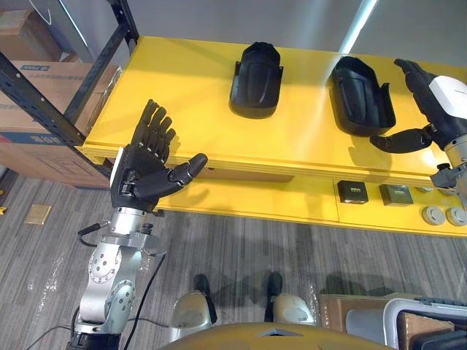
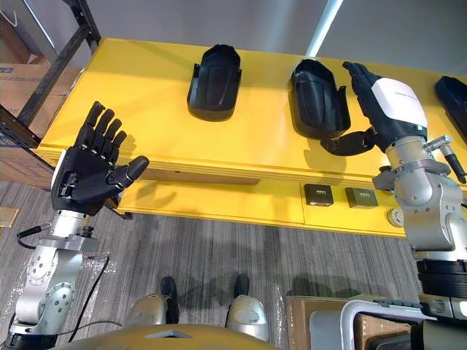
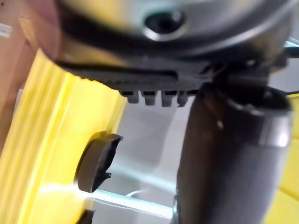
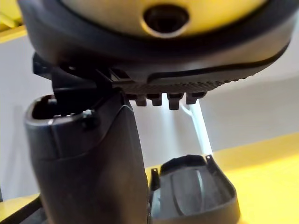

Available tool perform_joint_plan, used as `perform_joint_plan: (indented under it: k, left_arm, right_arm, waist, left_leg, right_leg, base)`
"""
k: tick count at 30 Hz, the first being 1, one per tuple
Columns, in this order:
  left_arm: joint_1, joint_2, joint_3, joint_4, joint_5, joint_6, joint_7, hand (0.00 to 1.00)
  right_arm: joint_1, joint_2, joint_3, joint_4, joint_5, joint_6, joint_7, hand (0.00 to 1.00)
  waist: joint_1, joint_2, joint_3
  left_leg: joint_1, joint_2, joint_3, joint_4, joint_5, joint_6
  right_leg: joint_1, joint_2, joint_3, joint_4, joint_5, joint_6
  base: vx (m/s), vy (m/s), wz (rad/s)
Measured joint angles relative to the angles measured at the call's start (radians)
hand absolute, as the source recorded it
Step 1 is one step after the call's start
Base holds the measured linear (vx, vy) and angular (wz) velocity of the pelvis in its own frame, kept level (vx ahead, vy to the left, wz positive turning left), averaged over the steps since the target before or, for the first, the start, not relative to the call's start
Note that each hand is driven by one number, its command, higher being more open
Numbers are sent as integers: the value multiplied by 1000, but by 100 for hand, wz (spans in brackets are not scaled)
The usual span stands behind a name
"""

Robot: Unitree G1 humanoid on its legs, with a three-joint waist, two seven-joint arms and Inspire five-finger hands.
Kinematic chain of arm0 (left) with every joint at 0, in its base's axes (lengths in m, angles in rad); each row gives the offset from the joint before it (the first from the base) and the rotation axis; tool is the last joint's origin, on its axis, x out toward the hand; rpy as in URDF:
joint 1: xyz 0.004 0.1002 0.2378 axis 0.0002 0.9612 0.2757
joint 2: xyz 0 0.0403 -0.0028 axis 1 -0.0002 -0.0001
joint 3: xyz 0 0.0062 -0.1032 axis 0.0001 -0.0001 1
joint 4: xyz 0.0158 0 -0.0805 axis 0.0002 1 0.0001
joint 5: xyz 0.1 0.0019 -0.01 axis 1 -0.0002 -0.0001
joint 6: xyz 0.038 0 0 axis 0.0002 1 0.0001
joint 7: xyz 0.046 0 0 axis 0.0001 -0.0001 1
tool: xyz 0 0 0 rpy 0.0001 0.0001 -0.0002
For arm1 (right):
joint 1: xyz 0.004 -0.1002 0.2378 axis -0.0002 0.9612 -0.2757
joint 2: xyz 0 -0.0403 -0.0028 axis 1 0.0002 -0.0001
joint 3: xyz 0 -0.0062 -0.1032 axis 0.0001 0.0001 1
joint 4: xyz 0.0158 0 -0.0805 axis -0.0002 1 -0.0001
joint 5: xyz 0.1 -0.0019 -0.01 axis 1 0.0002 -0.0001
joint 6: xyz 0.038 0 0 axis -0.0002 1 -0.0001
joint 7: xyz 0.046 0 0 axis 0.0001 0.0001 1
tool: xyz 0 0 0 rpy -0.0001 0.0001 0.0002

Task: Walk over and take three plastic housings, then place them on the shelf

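Yellow shelf top [image 1: 182, 95] carried three black parts: centre housing [image 1: 256, 80] upper middle, right housing [image 1: 363, 95] upper right, third housing [image 2: 454, 98] cut by the right edge. Right hand [image 2: 390, 109] sat just beside the right housing, fingers straight, thumb splayed at its near end, gripping nothing. Left hand [image 1: 142, 171], lower left, was spread, empty. Risk: thumb could shove that housing sideways before fingers wrapped it; smooth top would probably let it skid.
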Motion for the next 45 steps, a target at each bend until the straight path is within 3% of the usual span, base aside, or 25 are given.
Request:
perform_joint_plan:
  k: [6, 13, 15, 21, 32, 45]
  left_arm:
    - [-4, 1, 2, -7, 0, 0, 10, 100]
    - [-25, 19, 3, -13, 0, 0, 52, 100]
    - [-53, 20, 4, -13, 0, 0, 70, 100]
    - [-60, 29, 5, -12, -3, -2, 82, 100]
    - [-100, 29, 5, -12, -6, -22, 111, 100]
    - [-134, 28, 2, -10, -10, -30, 129, 100]
  right_arm:
    - [11, 0, 2, 2, 2, 44, 17, 100]
    - [-10, 0, 41, 54, 3, 53, -41, 100]
    - [-63, 0, 41, 86, 3, 56, -89, 100]
    - [-132, 0, 45, 106, 2, 66, -161, 100]
    - [-267, -21, 64, 213, 2, 80, -203, 100]
    - [-369, -57, 108, 251, 3, 119, -223, 100]
  waist:
    - [-3, -4, 2]
    - [1, -20, 28]
    - [0, -16, 75]
    - [3, -1, 132]
    - [1, 42, 198]
    - [-3, 66, 229]
  left_leg:
    - [-14, 6, 3, 17, 3, 7]
    - [-100, 38, -9, 144, -53, 10]
    - [-113, 39, -12, 173, -74, 11]
    - [-154, 38, -19, 207, -79, 18]
    - [-163, 31, -23, 204, -64, 30]
    - [-177, 22, -35, 164, -28, 23]
  right_leg:
    - [-15, 5, 13, 2, 2, 1]
    - [-56, 19, 23, 27, 3, 0]
    - [-63, 17, 24, 47, 1, -2]
    - [-100, 10, 25, 76, -3, -6]
    - [-134, -5, 21, 128, -24, -12]
    - [-177, -6, 11, 163, -40, -21]
  base:
    - [-4, -1, -2]
    - [-12, 10, -1]
    - [-92, 57, 0]
    - [-62, 33, 3]
    - [-1, 3, 1]
    - [-8, -9, 2]
